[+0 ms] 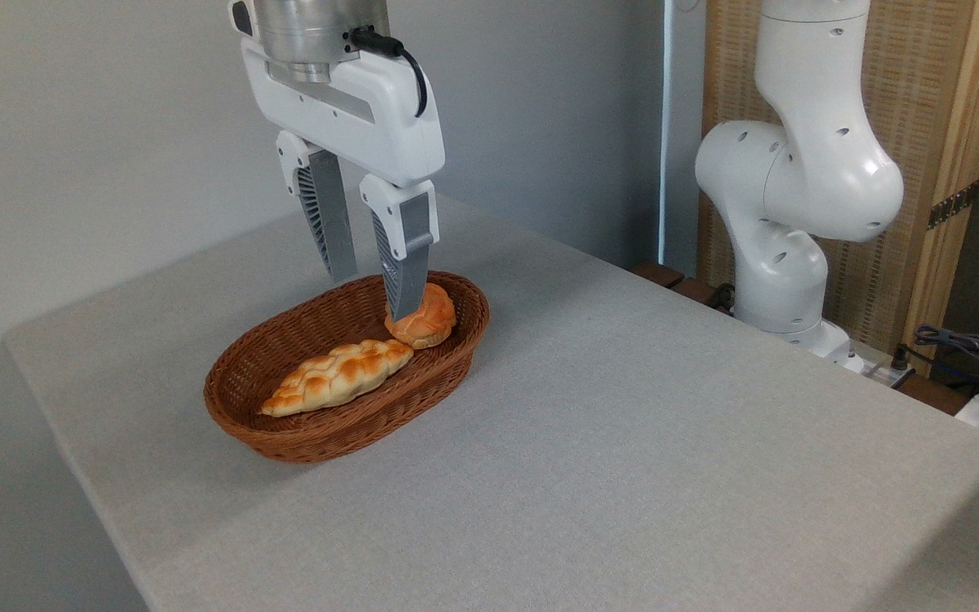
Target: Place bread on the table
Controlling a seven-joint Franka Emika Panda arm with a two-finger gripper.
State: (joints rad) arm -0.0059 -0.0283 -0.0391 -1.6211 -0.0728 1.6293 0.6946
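Hovering over basket (302, 438) rim, parted gripper (370, 293) near bread (430, 316), ungrasped; open table (668, 425) rightward.

A brown oval wicker basket (319, 425) is sitting toward the left. A long pale-golden braided loaf (338, 376) is lying inside it, running lengthwise along the basket's floor. A woven reed-and-wood screen (948, 127) is standing at the back right. Dark cables (965, 353) are trailing along the right edge, below the screen.
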